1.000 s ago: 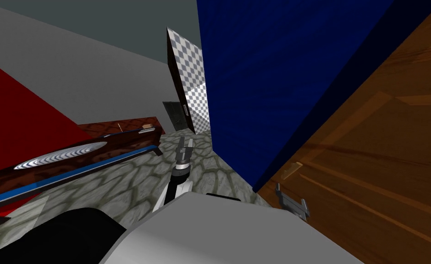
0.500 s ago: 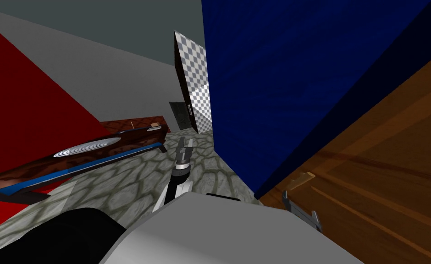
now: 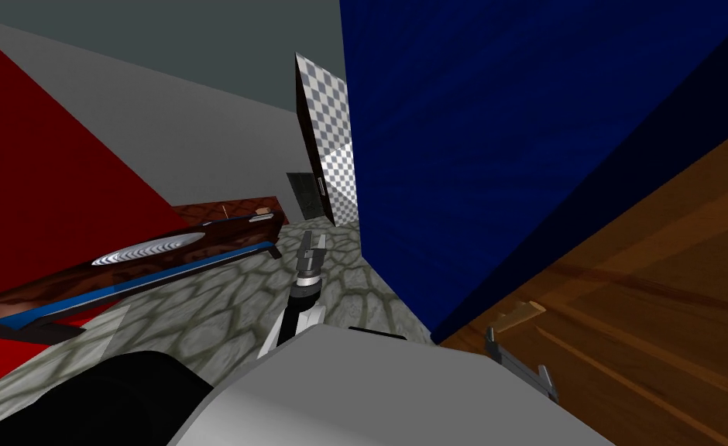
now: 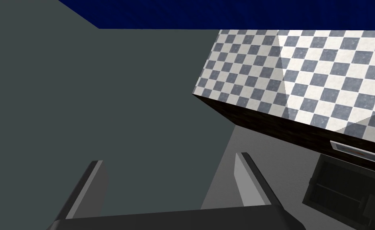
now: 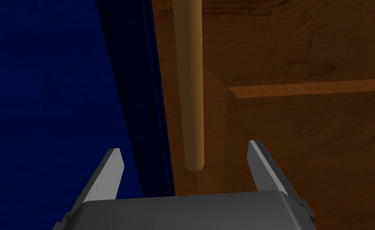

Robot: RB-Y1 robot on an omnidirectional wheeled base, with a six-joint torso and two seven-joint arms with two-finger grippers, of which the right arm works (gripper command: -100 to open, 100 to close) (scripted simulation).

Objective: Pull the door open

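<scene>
Handle [image 5: 188, 88]: pale bar on brown door [image 5: 302, 139] beside blue wall [image 5: 43, 100]; long axis in line with right gripper [image 5: 184, 145], rounded end toward it; far end cut off
Right gripper: wide open, fingers flanking the tip, clear of it
Left gripper [image 4: 169, 157]: open, empty

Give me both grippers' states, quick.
Left gripper: open, holding nothing.
Right gripper: open, facing the door handle, nothing held.

right gripper [image 5: 184, 145] fingers spread, handle [image 5: 188, 80] tip ahead in line with the gap, room either side | door [image 5: 302, 131] close behind handle | blue wall [image 5: 43, 100] beside door edge, blocks that side | left gripper [image 3: 312, 248] over stone floor [image 3: 223, 302], free room ahead; dark furniture [image 3: 161, 255] well apart
</scene>
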